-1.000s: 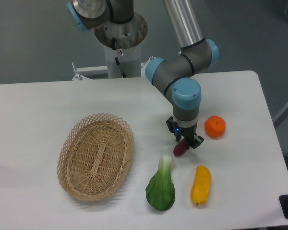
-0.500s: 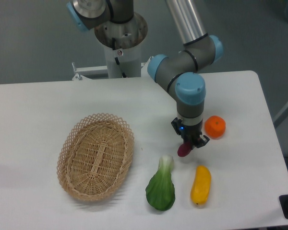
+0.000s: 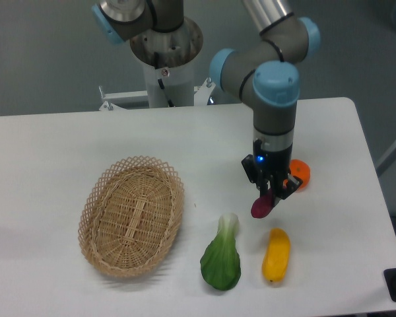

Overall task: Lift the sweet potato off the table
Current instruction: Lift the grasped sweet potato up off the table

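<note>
The sweet potato (image 3: pixel 261 206) is a small dark magenta tuber, held between the fingers of my gripper (image 3: pixel 268 196) and hanging tilted, lifted above the white table (image 3: pixel 53 152). The gripper is shut on its upper end. It hangs between the green leafy vegetable (image 3: pixel 221 262) and the orange fruit (image 3: pixel 299 174), above the yellow vegetable (image 3: pixel 276 255).
A wicker basket (image 3: pixel 131 214) lies at the left centre of the table. The orange fruit is partly hidden behind the gripper. The arm's base column (image 3: pixel 165 63) stands at the far edge. The table's right edge is near the orange fruit.
The gripper has risen and moved slightly right with the sweet potato in it, lifting it off the table. The other objects have not moved.
</note>
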You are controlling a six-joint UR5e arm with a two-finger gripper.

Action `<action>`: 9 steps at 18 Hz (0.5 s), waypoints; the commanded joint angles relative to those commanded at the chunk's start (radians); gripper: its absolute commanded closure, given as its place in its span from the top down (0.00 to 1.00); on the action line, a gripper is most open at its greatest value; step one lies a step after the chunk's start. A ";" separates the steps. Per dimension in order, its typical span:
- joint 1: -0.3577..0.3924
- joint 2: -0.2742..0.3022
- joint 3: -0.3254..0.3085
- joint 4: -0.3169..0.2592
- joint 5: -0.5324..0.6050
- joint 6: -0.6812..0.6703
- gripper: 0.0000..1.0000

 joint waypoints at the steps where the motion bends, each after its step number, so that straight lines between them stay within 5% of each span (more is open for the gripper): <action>1: 0.003 0.000 0.014 -0.015 -0.008 -0.009 0.18; 9: 0.045 0.005 0.065 -0.066 -0.035 -0.025 0.18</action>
